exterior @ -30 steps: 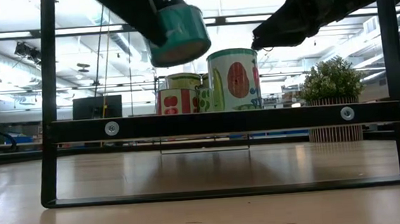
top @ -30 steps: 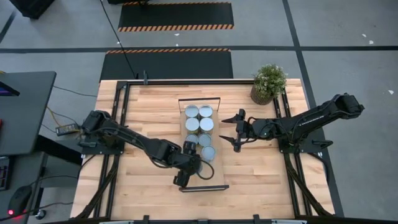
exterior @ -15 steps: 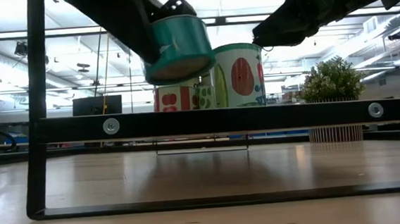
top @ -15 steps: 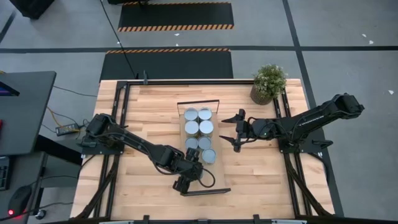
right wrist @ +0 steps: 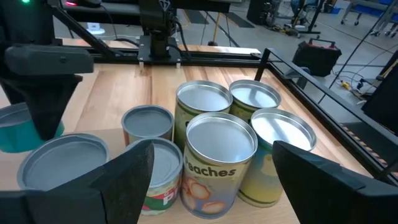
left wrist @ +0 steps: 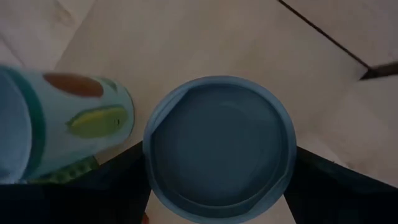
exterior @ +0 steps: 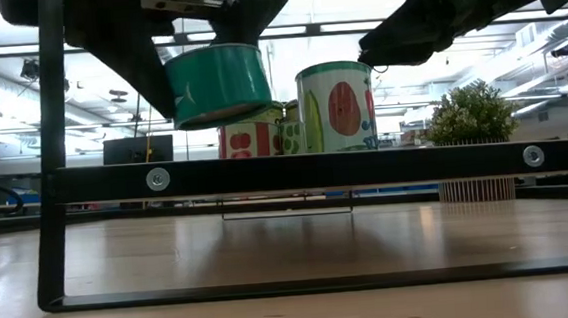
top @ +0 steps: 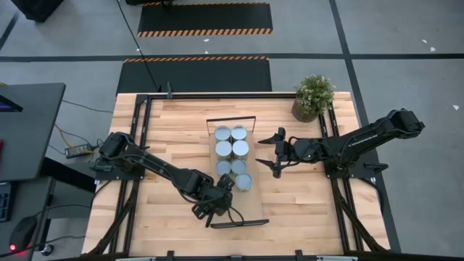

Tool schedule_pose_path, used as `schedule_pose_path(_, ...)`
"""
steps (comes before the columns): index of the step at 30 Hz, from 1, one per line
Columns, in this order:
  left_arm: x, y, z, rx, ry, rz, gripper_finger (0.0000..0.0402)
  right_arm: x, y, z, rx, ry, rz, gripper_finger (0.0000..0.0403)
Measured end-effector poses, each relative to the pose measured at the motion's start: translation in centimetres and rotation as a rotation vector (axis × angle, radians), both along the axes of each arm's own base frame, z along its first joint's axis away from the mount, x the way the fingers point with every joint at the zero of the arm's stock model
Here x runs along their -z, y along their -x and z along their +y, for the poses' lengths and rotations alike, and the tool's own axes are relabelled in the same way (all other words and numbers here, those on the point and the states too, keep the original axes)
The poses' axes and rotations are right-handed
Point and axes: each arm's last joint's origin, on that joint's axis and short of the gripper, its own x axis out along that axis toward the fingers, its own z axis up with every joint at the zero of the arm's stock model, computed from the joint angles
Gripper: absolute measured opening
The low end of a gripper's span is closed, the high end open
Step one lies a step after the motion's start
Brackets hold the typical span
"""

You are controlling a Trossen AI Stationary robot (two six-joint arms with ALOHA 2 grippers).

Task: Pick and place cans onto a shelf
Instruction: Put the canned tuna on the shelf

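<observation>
Cans are the business: a teal can (exterior: 219,83), clamped between the fingers of the left pincer (exterior: 220,78), hangs slightly tilted just above the near end of the shelf (top: 246,217), apparently kept clear of the board so it can be set down upright beside the others. From the wrist its blue-grey lid (left wrist: 219,146) fills the gap between the two dark fingers. Just beyond stand seven cans (top: 233,148) in two rows on the shelf, packed touching one another, which leaves the near end free. The right pincer (top: 275,153), fingers spread and holding nothing, waits beside the rows, raised above the worktop (top: 174,130). A plant (top: 313,96) sits at the far right corner, well apart.
</observation>
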Motion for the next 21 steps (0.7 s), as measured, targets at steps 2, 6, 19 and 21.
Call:
schedule_pose_path(2, -0.01, -0.02, -0.02, 0.048, -0.022, -0.005, 0.0302, 0.00, 0.00, 0.00, 0.000, 0.000, 0.000, 0.0334)
schedule_pose_path(6, 0.10, -0.15, -0.13, 0.083, 0.005, -0.001, 0.0302, 0.00, 0.00, 0.00, 0.000, -0.001, 0.000, 0.0334)
schedule_pose_path(19, 0.50, -0.10, -0.25, 0.217, -0.034, -0.005, 0.0302, 0.00, 0.00, 0.00, 0.000, -0.001, -0.001, 0.0334)
schedule_pose_path(21, 0.48, -0.13, -0.26, 0.243, -0.045, -0.011, 0.0302, 0.00, 0.00, 0.00, 0.000, -0.001, -0.001, 0.0334)
